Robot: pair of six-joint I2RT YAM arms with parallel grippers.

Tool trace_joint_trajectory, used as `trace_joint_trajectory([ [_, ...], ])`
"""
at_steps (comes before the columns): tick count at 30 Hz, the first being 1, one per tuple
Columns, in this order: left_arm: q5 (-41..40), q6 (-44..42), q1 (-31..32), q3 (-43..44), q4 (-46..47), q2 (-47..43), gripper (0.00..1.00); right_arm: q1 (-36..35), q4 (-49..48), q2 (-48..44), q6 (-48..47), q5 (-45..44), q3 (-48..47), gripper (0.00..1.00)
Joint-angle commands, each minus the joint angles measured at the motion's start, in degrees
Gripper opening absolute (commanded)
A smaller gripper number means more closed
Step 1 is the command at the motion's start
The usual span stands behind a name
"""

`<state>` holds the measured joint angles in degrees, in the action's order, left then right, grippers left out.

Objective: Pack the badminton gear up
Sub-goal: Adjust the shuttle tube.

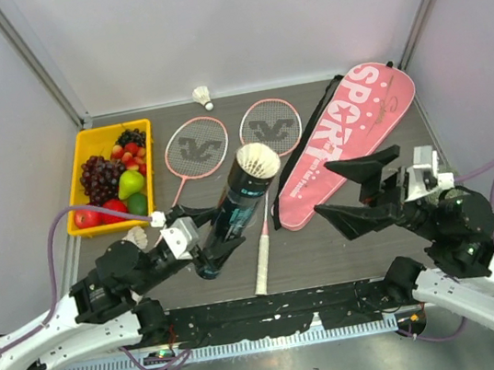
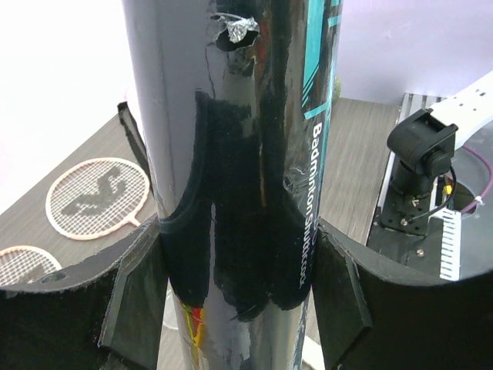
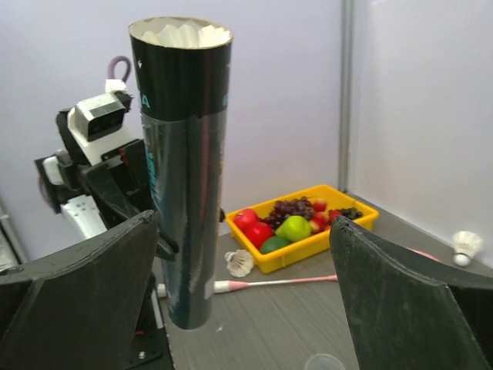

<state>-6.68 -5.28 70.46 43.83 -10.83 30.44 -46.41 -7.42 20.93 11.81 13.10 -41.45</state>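
Dark tube stands upright near the table's middle from above, clamped low by your left gripper; your right gripper gapes wide, near the pink bag. Left wrist: both pads press the tube. Right wrist: the tube is ahead of your spread fingers, untouched.

A glossy black cylindrical tube, teal stripe; pink racket-shaped bag, white lettering, two o'clock; yellow plastic tray, ten o'clock.

Tube: dark, upright, feathers at open top, gripped in left end effector.
Rackets: pink-framed, flat beyond it.
Bag: pink "SPORT", flat beyond right end effector.
Shuttlecock: white, farthest beyond both.
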Motion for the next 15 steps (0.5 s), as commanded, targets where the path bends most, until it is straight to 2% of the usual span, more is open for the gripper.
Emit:
trace_joint_trajectory([
  [1,2.7,3.3,0.2,2.7,9.6,4.0,0.00,-0.2,-18.7,5.8,7.6,8.2,1.5,0.96],
  [3,3.8,3.8,0.2,3.1,10.5,6.0,0.00,-0.2,-24.7,8.6,11.8,8.5,3.4,0.96],
  [8,5.2,4.9,0.2,3.4,15.4,9.9,0.00,-0.3,-31.1,14.8,16.1,9.3,3.7,0.96],
  [15,6.2,7.5,0.1,3.9,20.2,13.3,0.00,-0.6,-33.9,20.0,20.3,9.7,6.0,0.96],
])
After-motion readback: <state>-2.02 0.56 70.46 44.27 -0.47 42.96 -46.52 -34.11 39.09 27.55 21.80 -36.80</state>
